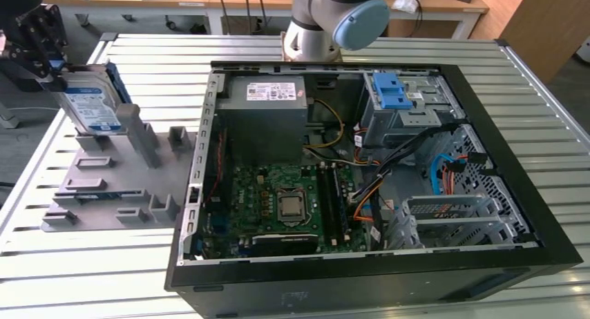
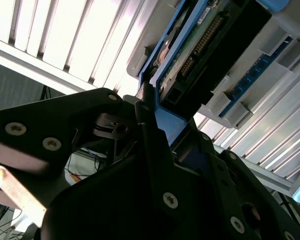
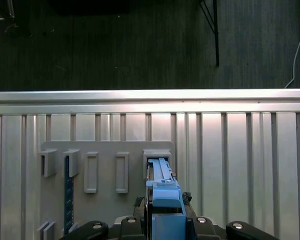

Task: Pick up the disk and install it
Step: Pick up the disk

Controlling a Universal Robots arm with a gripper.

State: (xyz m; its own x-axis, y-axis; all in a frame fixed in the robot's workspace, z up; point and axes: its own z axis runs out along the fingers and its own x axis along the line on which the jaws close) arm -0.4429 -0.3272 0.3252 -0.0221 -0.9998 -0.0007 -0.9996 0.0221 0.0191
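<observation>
My gripper is closed tight on the disk, with the fingers pinching the blue bracket along its edge. I judge that edge gives me a flat, firm place to squeeze without pressing on the circuit board side. In the first wrist view the disk runs edge-on, straight out from the gripper toward an open slot of the grey rack. In the upper left of the exterior view I hold the disk upright, label facing out. Its lower end is at the top of the rack, and I cannot tell whether it has cleared the slot. The rack's slots stand parts on edge, probably so they can be gripped from above. Further right on the slatted table lies the open computer case, with a drive cage in its upper right corner.
</observation>
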